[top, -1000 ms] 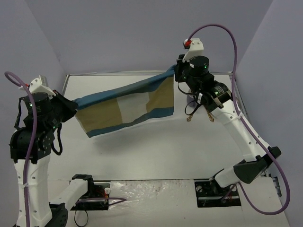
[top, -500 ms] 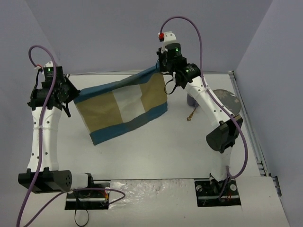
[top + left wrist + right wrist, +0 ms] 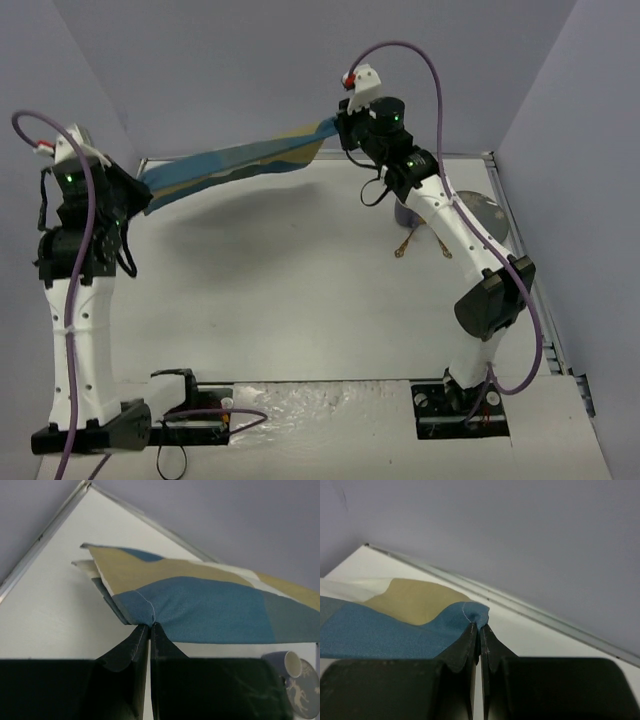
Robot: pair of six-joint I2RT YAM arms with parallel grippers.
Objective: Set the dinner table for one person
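White worktop [image 3: 300,290] under grey walls, the placemat [image 3: 230,165] stretched in the air above its far side
The left fingers [image 3: 127,650] and right fingers [image 3: 462,652] each pinch shut on a blue corner; laying the mat is the step in hand, and next it needs lowering flat, both arms together

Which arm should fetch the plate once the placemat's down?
Right. The plate and mug sit on the table beside the right arm; the left arm is far across. Both hold the placemat.

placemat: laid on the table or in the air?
In the air. The placemat is stretched between left gripper and right gripper, each shut on its edge, above the dinner table.
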